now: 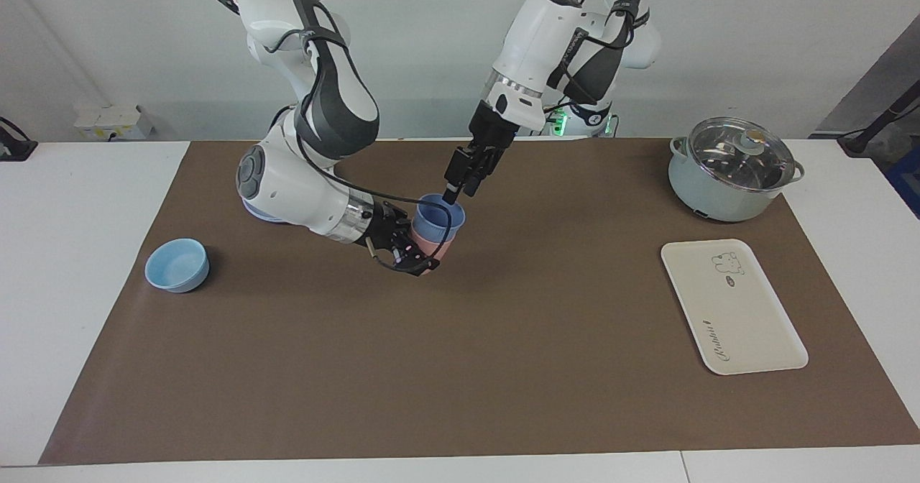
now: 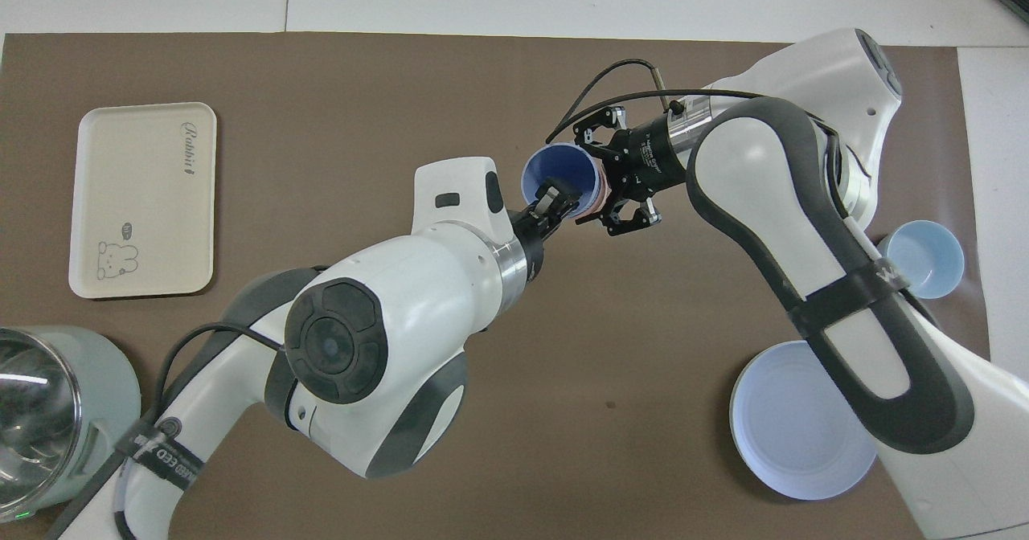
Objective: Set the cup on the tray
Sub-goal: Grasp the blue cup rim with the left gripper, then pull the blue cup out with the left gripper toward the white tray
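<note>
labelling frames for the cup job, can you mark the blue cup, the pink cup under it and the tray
blue cup (image 1: 433, 218), facing view, on its outer wall below the rim
pink cup (image 1: 440, 247), facing view, on its side wall
tray (image 1: 740, 318), facing view, on its bare middle
</note>
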